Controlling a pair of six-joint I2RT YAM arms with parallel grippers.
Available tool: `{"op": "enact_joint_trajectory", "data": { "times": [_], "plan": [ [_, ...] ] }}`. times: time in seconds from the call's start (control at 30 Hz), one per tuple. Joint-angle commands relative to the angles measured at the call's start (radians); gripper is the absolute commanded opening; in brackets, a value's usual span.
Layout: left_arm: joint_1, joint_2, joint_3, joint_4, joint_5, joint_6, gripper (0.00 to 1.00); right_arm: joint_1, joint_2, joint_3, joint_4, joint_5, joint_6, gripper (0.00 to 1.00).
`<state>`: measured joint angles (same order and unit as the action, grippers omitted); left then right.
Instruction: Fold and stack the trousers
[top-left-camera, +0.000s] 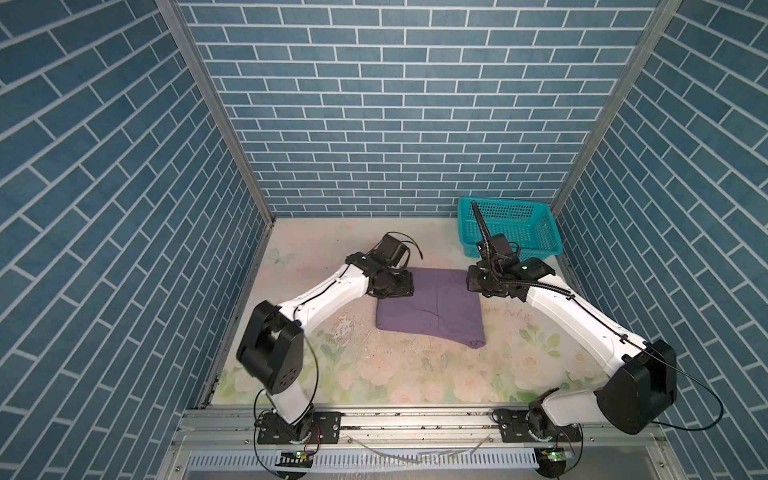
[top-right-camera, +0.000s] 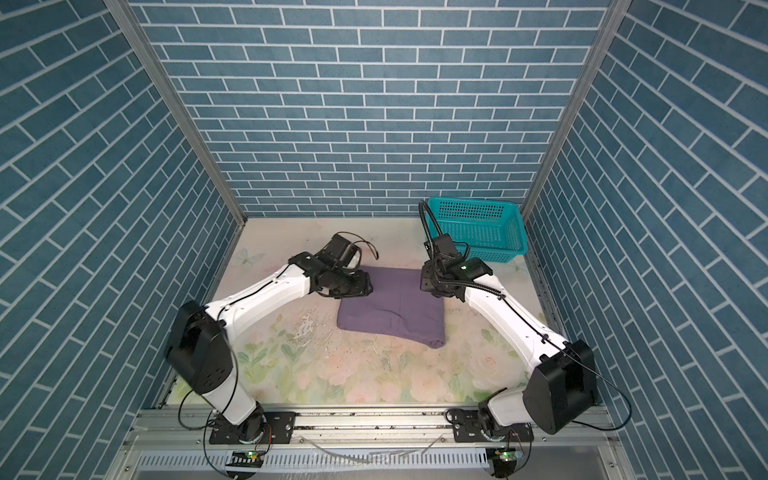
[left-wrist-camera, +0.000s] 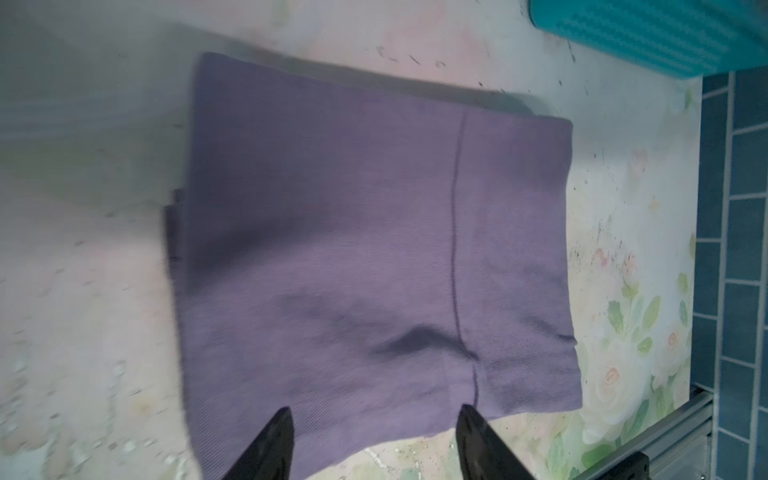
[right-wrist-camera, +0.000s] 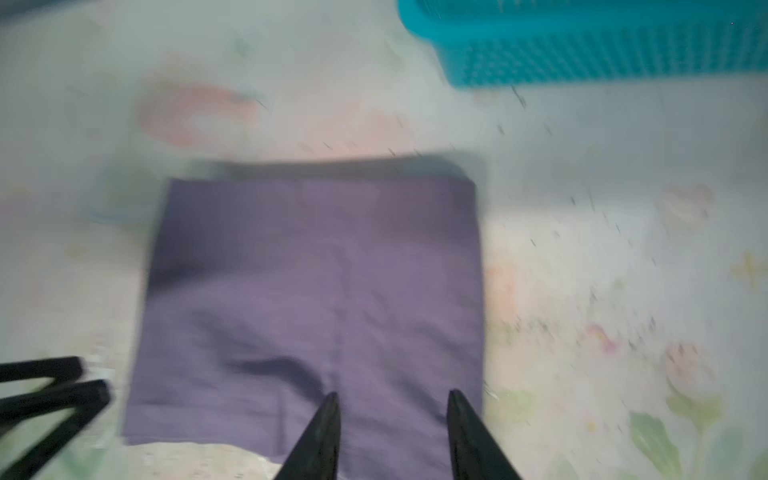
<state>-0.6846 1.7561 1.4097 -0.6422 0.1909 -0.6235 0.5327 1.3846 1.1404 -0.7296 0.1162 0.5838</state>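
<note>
Floral worktop (top-left-camera: 415, 374) bears folded trousers (top-left-camera: 432, 307); my left fingers (left-wrist-camera: 270, 449) and right fingers (right-wrist-camera: 320, 440) hang released, so I'd pinch both far corners evenly

**Purple on Pastel, Blue All Around**

The trousers (top-left-camera: 432, 305) are plain muted purple with a darker seam line. The basket (top-left-camera: 515, 224) is teal mesh. The table (top-left-camera: 415, 374) bears pale pink roses and green leaves, with what may be dark speckles. The walls (top-left-camera: 374, 104) show blue bricks with white joints.
</note>
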Motion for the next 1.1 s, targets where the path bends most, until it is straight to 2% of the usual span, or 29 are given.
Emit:
{"op": "enact_joint_trajectory", "data": {
  "times": [0.0, 0.2, 0.33, 0.53, 0.7, 0.8, 0.9, 0.97, 1.07],
  "plan": [
    [-0.062, 0.106, 0.044, -0.038, -0.022, -0.025, 0.63, -0.007, -0.068, -0.113, -0.012, 0.034, 0.05, 0.43],
    [-0.059, 0.174, -0.041, 0.037, -0.013, -0.074, 0.61, -0.003, -0.01, -0.24, 0.082, -0.017, 0.098, 0.4],
    [-0.002, 0.15, -0.138, 0.062, -0.023, -0.082, 0.6, 0.034, 0.109, -0.21, 0.142, -0.034, 0.102, 0.39],
    [0.202, 0.051, -0.302, 0.075, -0.034, -0.034, 0.6, 0.162, 0.34, -0.027, 0.197, -0.073, 0.109, 0.38],
    [0.447, -0.07, -0.371, 0.008, -0.07, 0.034, 0.6, 0.215, 0.478, 0.157, 0.272, -0.231, 0.106, 0.37],
    [0.567, -0.14, -0.338, -0.06, -0.092, 0.069, 0.6, 0.225, 0.484, 0.24, 0.365, -0.336, 0.088, 0.38],
    [0.596, -0.196, -0.262, -0.116, -0.124, 0.117, 0.62, 0.226, 0.442, 0.283, 0.442, -0.42, 0.031, 0.4],
    [0.596, -0.211, -0.207, -0.152, -0.121, 0.143, 0.63, 0.224, 0.404, 0.312, 0.408, -0.409, -0.036, 0.41],
    [0.584, -0.225, -0.188, -0.172, -0.081, 0.135, 0.63, 0.222, 0.336, 0.302, 0.338, -0.325, -0.123, 0.42]
  ]
}}
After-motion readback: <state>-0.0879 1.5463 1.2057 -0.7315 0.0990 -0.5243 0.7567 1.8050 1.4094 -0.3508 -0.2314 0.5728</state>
